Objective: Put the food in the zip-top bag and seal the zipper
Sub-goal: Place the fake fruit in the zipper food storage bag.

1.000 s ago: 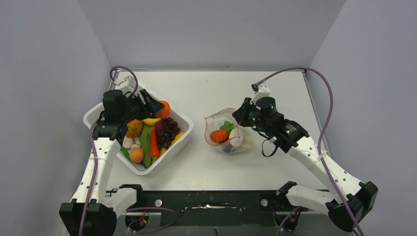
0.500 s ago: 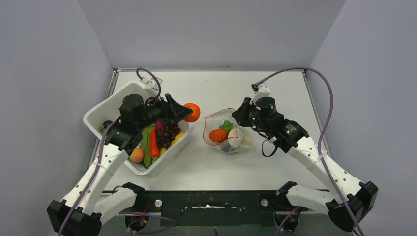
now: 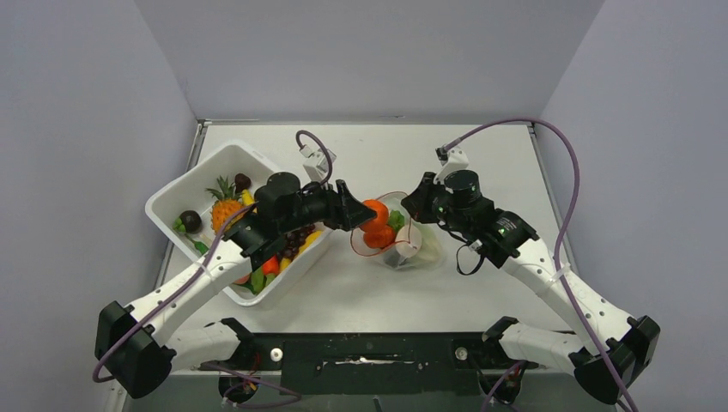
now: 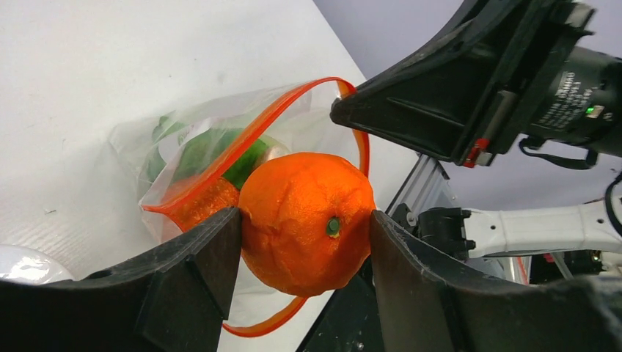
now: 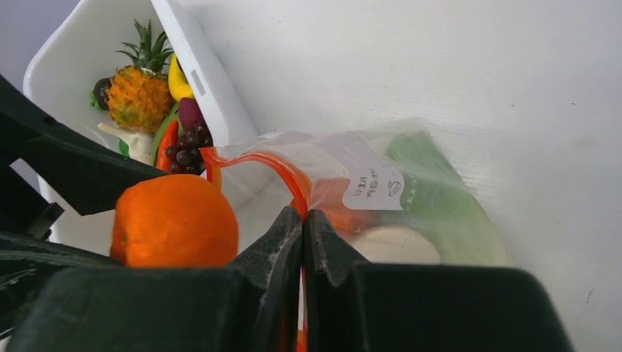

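Note:
My left gripper (image 3: 365, 215) (image 4: 304, 246) is shut on an orange (image 3: 374, 211) (image 4: 306, 220) (image 5: 174, 221) and holds it at the open mouth of the clear zip-top bag (image 3: 403, 236) (image 4: 198, 150) (image 5: 396, 198). My right gripper (image 3: 421, 199) (image 5: 304, 220) is shut on the bag's red zipper strip (image 4: 271, 110) (image 5: 282, 172) and holds the mouth up and open. Inside the bag lie another orange piece (image 3: 379, 238), green lettuce (image 3: 396, 220) (image 5: 433, 194) and a pale round piece (image 3: 410, 248) (image 5: 396, 246).
The white tub (image 3: 176, 193) (image 5: 198, 73) stands left of the bag with pineapple (image 3: 225, 206) (image 5: 137, 94), dark plum (image 3: 190, 221), purple grapes (image 5: 183, 150), carrot (image 3: 270, 266) and banana (image 5: 178, 82). Purple cables (image 3: 549, 129) loop over the table's back right.
My left arm has swung right from the tub, carrying the orange to the bag's mouth. My right gripper has stayed on the zipper strip, and the bag barely moved.

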`<control>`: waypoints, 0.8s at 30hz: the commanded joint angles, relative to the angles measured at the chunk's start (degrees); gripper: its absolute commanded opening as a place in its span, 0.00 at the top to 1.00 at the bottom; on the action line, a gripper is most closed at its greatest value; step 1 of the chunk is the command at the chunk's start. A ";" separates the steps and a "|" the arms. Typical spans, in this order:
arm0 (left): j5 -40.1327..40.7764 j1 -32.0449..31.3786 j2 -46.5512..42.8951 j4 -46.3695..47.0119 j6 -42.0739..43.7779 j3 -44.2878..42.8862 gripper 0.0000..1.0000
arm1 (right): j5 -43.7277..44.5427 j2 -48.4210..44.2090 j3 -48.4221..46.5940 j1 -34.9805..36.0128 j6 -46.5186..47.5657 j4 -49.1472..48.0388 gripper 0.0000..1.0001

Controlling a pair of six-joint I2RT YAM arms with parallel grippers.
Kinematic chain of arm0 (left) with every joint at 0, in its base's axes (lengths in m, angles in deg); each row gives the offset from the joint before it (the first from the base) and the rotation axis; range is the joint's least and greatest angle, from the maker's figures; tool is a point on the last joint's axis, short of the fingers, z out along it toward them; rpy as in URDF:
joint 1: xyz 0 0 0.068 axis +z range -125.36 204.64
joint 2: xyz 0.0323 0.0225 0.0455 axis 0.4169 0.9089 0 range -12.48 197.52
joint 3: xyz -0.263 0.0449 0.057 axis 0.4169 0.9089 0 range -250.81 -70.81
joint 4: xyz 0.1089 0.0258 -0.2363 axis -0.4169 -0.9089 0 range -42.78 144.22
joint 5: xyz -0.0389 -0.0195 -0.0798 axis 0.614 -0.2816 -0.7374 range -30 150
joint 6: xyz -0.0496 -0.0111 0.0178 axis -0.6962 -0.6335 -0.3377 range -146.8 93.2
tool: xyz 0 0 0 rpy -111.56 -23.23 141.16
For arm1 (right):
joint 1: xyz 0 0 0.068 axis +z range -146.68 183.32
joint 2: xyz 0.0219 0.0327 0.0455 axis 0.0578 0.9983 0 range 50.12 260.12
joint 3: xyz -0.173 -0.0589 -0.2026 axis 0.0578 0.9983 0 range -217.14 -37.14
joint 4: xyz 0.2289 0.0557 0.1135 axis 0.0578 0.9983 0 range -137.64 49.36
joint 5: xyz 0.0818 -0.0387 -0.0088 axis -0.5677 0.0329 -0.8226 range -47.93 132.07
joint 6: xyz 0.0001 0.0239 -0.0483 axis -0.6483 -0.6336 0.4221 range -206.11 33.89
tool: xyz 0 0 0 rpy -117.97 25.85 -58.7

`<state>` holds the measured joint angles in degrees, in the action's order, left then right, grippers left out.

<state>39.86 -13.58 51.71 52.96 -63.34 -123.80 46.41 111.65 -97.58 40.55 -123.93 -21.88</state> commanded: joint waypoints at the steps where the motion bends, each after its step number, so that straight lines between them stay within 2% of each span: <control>1: 3.13 -1.06 2.42 4.91 3.00 -1.01 0.67 | -0.99 -0.16 -3.19 0.72 -0.25 -4.14 0.99; 7: 3.14 -1.80 6.02 5.52 4.22 -1.21 0.61 | -1.07 0.21 -3.61 1.16 -0.17 -4.35 0.99; 16: 6.06 -3.62 9.00 2.33 6.61 -3.72 0.37 | -1.44 0.75 -3.95 1.21 0.17 -4.40 0.99; 24: 7.99 -3.62 7.72 -0.98 8.33 -4.93 0.29 | -1.02 0.38 -2.66 1.29 -0.06 -4.60 0.99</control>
<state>46.37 -17.07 61.04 52.20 -57.17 -125.20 45.47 112.88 -98.33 41.29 -123.91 -22.01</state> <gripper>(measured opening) 0.697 0.031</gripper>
